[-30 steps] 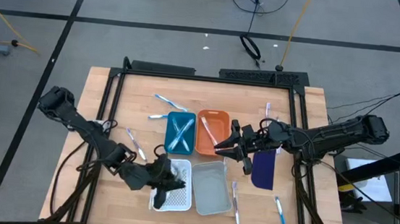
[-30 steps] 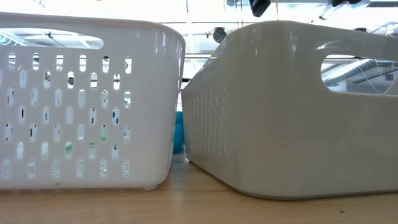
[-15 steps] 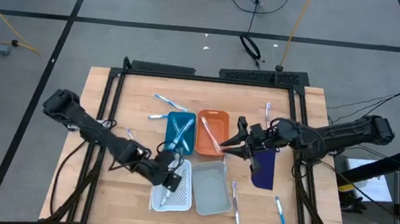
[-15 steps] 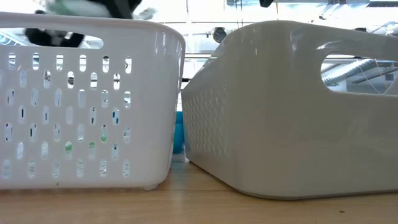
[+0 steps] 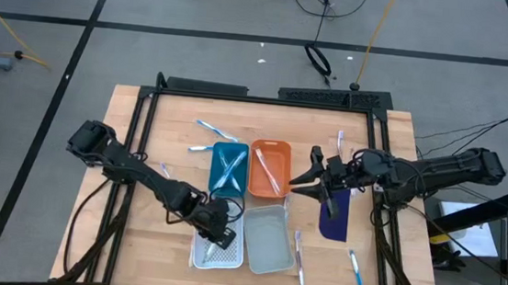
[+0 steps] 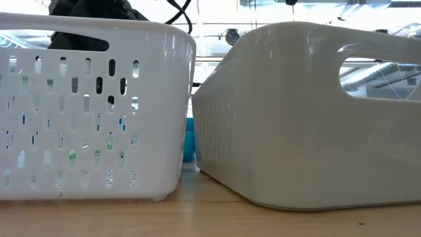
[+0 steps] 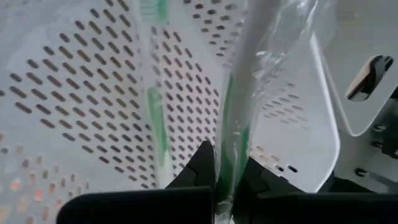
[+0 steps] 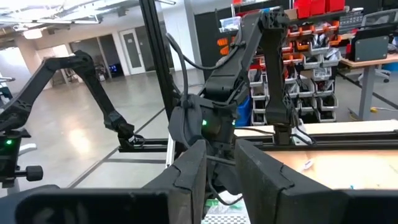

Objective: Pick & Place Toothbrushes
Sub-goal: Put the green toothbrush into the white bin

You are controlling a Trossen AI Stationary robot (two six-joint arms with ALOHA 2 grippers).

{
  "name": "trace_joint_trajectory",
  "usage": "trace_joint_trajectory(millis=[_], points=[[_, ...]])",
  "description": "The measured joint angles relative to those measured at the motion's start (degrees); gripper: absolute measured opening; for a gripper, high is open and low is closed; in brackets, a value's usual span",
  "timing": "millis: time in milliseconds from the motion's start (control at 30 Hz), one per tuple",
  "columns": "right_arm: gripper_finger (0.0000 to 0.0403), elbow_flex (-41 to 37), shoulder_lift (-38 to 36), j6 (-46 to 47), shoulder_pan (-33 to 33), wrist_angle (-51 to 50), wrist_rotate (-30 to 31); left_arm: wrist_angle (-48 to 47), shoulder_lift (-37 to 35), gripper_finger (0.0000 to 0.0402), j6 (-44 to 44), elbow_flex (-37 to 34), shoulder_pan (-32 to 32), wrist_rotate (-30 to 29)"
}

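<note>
My left gripper [image 5: 216, 231] reaches down into the white perforated tray [image 5: 229, 251] and is shut on a green-and-white toothbrush [image 7: 239, 93] in a clear wrapper. A second green toothbrush [image 7: 157, 118] lies on that tray's floor. In the low view the left gripper [image 6: 85, 16] shows dark above the tray's wall. My right gripper [image 5: 294, 185] hangs nearly shut and raised between the orange tray [image 5: 270, 153] and the dark blue pad [image 5: 333, 219]; nothing is between its fingers [image 8: 186, 171]. More toothbrushes lie in the blue tray [image 5: 229, 168] and the orange tray. My left gripper pinches the wrapped toothbrush's green handle part [image 7: 231, 152] between its two fingers. The fingers slant down from the table's left and lie along the brush. The brush sticks out ahead of the fingers over the tray's floor; whether its far end touches the tray cannot be told.
A grey tray [image 5: 269, 239] stands right of the white one. Loose toothbrushes lie on the table at the far left [image 5: 205, 127], near the grey tray [image 5: 298, 257], near the front right [image 5: 358, 276] and at the far right [image 5: 340, 141]. A black frame [image 5: 267, 96] borders the table.
My left gripper has sunk into the white perforated tray with the toothbrush, rolling its wrist as it went; in the low view it has come down behind the tray's wall. My right gripper has drawn back a little toward the table's right edge, away from the orange tray.
</note>
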Motion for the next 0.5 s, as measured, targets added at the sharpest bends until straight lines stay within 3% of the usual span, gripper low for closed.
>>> trace_joint_trajectory(millis=[500], points=[[0.0077,0.0,-1.4,-1.24,0.0,-0.78,0.12,-0.73,0.0,0.0011,1.28,0.0,-0.09,4.47]])
